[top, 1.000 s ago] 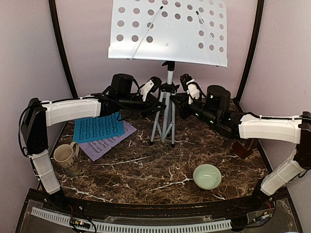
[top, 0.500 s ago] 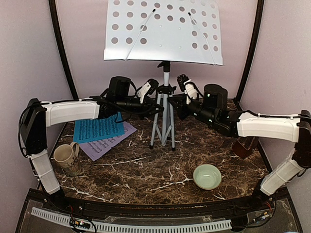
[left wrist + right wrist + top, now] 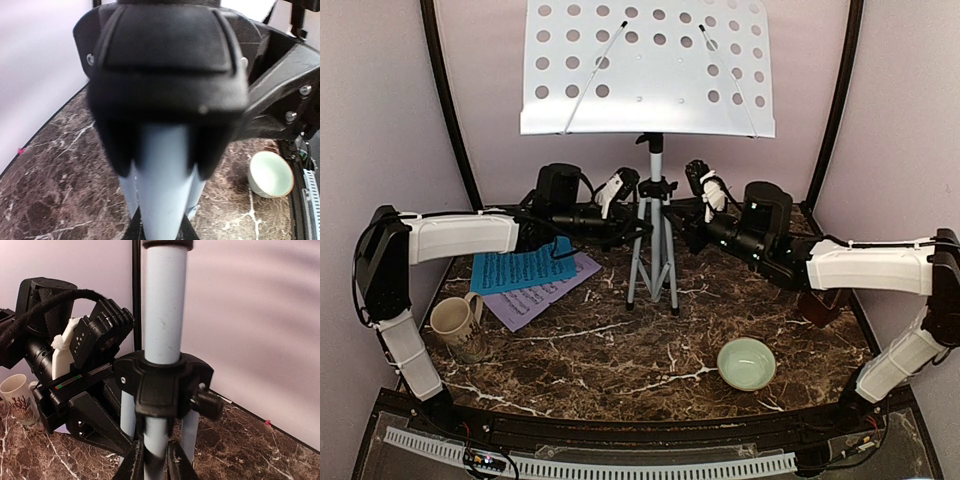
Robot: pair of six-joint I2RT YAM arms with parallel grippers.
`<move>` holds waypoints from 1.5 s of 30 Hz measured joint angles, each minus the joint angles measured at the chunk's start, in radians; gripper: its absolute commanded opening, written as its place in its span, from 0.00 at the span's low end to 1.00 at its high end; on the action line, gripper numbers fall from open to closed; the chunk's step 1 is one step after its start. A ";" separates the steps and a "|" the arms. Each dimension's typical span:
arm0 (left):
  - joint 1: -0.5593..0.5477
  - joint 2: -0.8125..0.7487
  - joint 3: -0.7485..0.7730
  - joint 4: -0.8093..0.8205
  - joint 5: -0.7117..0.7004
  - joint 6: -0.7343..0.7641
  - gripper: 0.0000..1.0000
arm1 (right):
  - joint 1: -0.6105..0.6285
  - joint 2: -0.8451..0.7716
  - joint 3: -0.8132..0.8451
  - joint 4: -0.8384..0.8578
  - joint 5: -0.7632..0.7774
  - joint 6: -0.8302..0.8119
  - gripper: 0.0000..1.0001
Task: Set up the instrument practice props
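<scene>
At table (image 3: 620, 350) rear | left claw (image 3: 633, 195), right claw (image 3: 678, 208) flank music stand (image 3: 650, 65)

Both arms crowd the stand (image 3: 653, 255). The left tool (image 3: 638, 208) and right tool (image 3: 678, 212) press in at its hub from either side, so no straight path reaches the pole at that height. The stand's desk (image 3: 650, 110) overhangs everything, blocking a drop from above. In front of the stand the counter (image 3: 620, 350) lies bare in a broad strip, the widest way in. Left of the stand the sheets (image 3: 525, 270) lie flat under the left arm, and the mug (image 3: 452, 322) stands farther front-left. The bowl (image 3: 747, 362) sits front-right of the stand. The metronome (image 3: 819, 305), to the stand's right, is half hidden under the right arm. The wall (image 3: 490, 100) stands close behind the stand.
</scene>
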 measured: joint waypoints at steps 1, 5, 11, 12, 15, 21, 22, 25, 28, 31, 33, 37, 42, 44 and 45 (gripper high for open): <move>0.002 -0.002 -0.003 0.003 -0.012 -0.001 0.00 | 0.000 -0.006 -0.008 0.011 0.005 -0.002 0.29; 0.044 -0.021 -0.033 0.016 -0.034 -0.021 0.00 | -0.014 -0.044 -0.032 0.060 0.033 0.001 0.42; 0.067 -0.033 -0.060 0.041 -0.079 -0.106 0.00 | -0.020 -0.080 -0.101 0.127 0.048 0.024 0.58; 0.066 -0.034 -0.062 0.044 -0.089 -0.115 0.00 | -0.019 -0.080 -0.112 0.132 0.048 0.031 0.59; 0.060 -0.037 -0.066 0.049 -0.109 -0.117 0.00 | -0.014 -0.076 -0.145 0.144 0.048 0.044 0.61; 0.043 -0.047 -0.070 0.045 -0.129 -0.079 0.00 | -0.004 0.002 -0.144 0.174 0.043 0.070 0.72; 0.039 -0.047 -0.070 0.045 -0.129 -0.070 0.00 | -0.003 0.021 -0.139 0.174 0.037 0.073 0.76; 0.029 -0.048 -0.070 0.042 -0.129 -0.052 0.00 | 0.005 0.075 -0.118 0.174 0.025 0.085 0.79; 0.014 -0.050 -0.070 0.039 -0.141 -0.041 0.00 | 0.019 0.108 -0.106 0.176 0.022 0.093 0.75; 0.004 -0.052 -0.069 0.037 -0.151 -0.027 0.00 | 0.032 0.152 -0.079 0.183 0.024 0.088 0.64; -0.003 -0.053 -0.069 0.034 -0.158 -0.015 0.00 | 0.037 0.183 -0.056 0.182 0.030 0.087 0.58; -0.013 -0.056 -0.068 0.030 -0.163 0.006 0.00 | 0.041 0.215 -0.026 0.181 0.064 0.069 0.39; -0.018 -0.061 -0.068 0.020 -0.175 0.015 0.00 | 0.043 0.215 -0.024 0.180 0.097 0.058 0.02; -0.020 -0.062 -0.068 0.019 -0.190 0.019 0.00 | 0.052 0.211 -0.024 0.173 0.109 0.048 0.00; -0.020 -0.064 -0.068 0.015 -0.193 0.023 0.00 | 0.056 0.206 -0.024 0.165 0.123 0.041 0.00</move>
